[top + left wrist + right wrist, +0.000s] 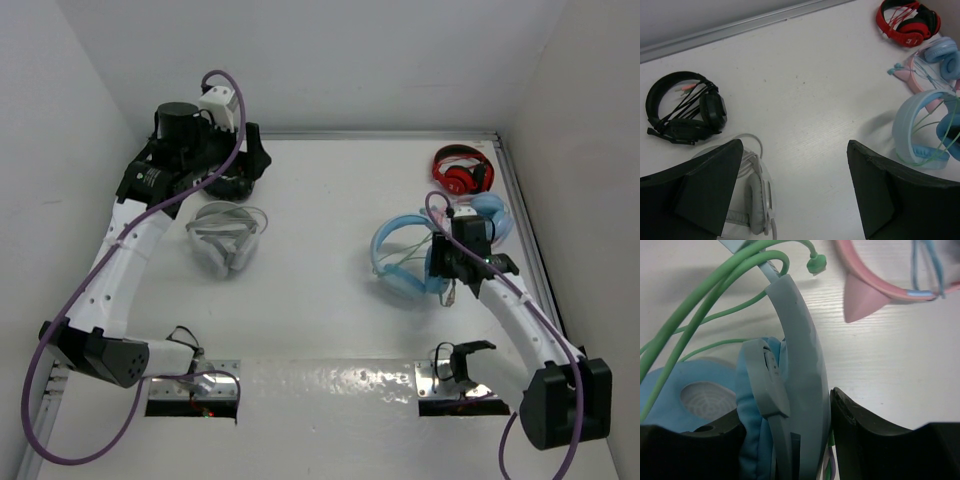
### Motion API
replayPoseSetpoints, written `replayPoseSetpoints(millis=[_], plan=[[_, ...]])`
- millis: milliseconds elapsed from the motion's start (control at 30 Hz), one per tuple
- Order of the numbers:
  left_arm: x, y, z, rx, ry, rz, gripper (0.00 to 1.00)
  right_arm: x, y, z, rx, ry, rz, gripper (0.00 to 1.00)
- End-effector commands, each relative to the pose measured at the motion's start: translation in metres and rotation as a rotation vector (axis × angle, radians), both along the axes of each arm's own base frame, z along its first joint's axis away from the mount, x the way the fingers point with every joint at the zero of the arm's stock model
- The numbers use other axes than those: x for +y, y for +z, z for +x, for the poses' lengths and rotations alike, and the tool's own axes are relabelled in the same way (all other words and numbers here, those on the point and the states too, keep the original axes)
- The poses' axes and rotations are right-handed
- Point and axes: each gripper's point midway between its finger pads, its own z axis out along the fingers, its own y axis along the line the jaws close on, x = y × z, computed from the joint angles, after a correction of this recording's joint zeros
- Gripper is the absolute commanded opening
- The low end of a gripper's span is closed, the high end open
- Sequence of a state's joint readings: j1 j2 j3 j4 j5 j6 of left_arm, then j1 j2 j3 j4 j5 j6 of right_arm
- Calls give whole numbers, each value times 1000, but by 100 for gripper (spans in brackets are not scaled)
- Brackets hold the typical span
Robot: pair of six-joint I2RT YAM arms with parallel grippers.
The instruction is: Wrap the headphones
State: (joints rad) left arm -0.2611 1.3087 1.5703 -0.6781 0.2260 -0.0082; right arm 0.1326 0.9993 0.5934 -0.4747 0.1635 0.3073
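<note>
The headphones [398,258] are a large light-blue pair held in the air right of the table's middle, with a thin green cable [715,287] looped across the band. My right gripper [457,268] is shut on the headphones [800,390], squeezing one padded cup and the band end between its fingers [865,440]. The cable's plug end [816,263] hangs loose in the air. My left gripper [795,185] hangs open high over the table on the left, with nothing between its fingers [705,185]. From there the headphones [920,127] show at the right edge.
A grey-white pair [226,240] lies below my left gripper [248,158]. A black pair [685,112] sits near the back wall, a red pair [462,168] at the back right, and a pink-banded cat-ear pair [875,282] just beyond the blue one.
</note>
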Motion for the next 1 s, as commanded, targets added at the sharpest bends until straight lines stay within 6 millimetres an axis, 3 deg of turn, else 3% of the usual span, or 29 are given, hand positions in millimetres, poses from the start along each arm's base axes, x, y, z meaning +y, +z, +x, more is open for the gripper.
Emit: replayPoseSetpoints(millis=[0, 167, 300, 533, 667, 900, 967], plan=[[1, 15, -1, -54, -3, -13, 83, 30, 29, 25, -90, 122, 116, 0], [1, 13, -3, -50, 0, -10, 83, 53, 32, 32, -101, 189, 224, 0], [3, 12, -4, -49, 5, -8, 83, 50, 22, 32, -85, 168, 214, 0], [3, 8, -6, -38, 5, -5, 83, 9, 1, 31, -11, -25, 131, 0], [4, 6, -7, -37, 5, -4, 83, -27, -14, 22, 48, -201, 60, 0], [6, 5, -9, -36, 15, 0, 83, -70, -30, 3, 111, -400, -66, 0], [6, 3, -9, -32, 14, 1, 83, -73, -33, 2, 136, -412, -87, 16]])
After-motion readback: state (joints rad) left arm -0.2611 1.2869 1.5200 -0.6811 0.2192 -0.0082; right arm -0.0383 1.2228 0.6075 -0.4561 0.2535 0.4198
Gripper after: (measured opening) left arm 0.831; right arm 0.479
